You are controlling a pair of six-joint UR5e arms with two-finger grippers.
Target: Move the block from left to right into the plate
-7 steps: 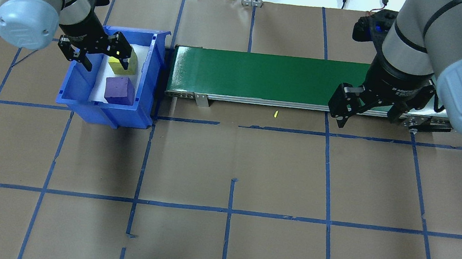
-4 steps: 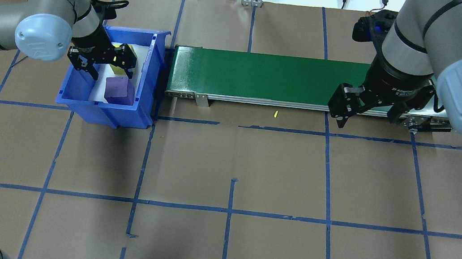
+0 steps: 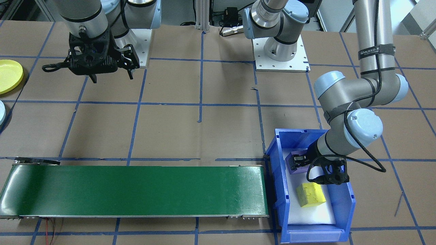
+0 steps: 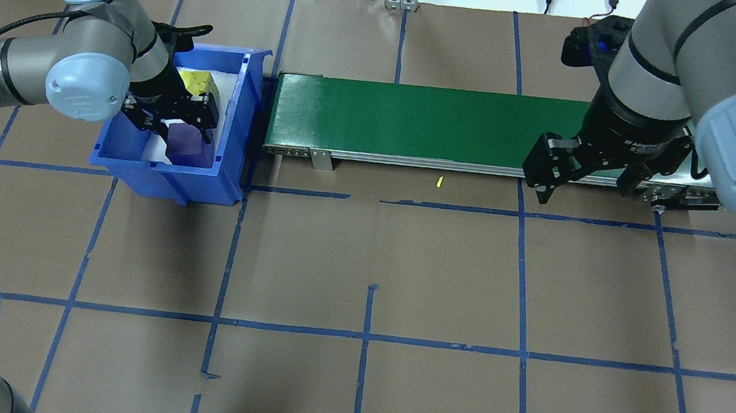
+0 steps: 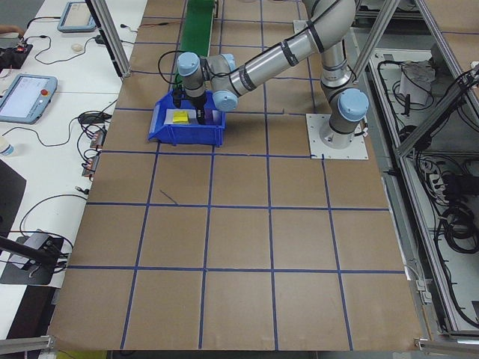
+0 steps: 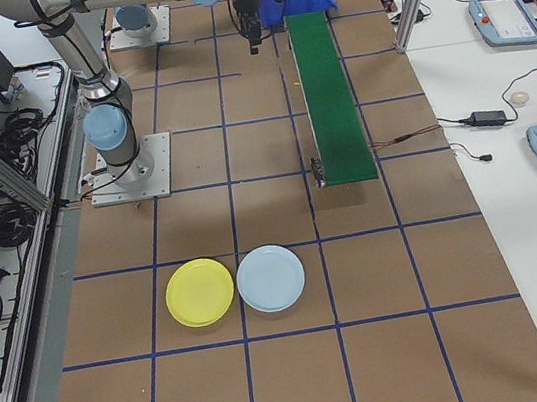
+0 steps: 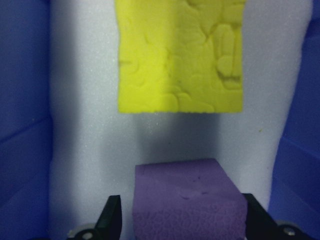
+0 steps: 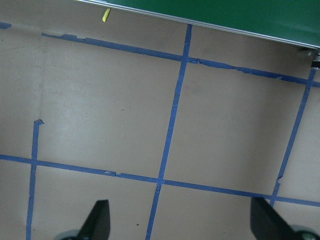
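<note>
A purple foam block [image 7: 189, 200] and a yellow foam block [image 7: 180, 55] lie on white foam inside a blue bin [image 4: 238, 118]. My left gripper [image 7: 182, 220] is down in the bin, open, with one finger on each side of the purple block [image 4: 192, 147]; the yellow block [image 4: 194, 80] lies clear beyond it. My right gripper [image 4: 585, 187] hangs open and empty over the paper in front of the green conveyor [image 4: 423, 124]. A yellow plate [image 6: 199, 292] and a light-blue plate [image 6: 271, 277] lie side by side on the table's right side.
The conveyor [image 3: 136, 190] runs from beside the bin [image 3: 351, 204] toward the right arm. A small yellow scrap [image 4: 438, 182] lies on the paper in front of it. Cables and operators' pendants lie beyond the table's far edge.
My left gripper has come down around the purple block. The right arm has not moved.
</note>
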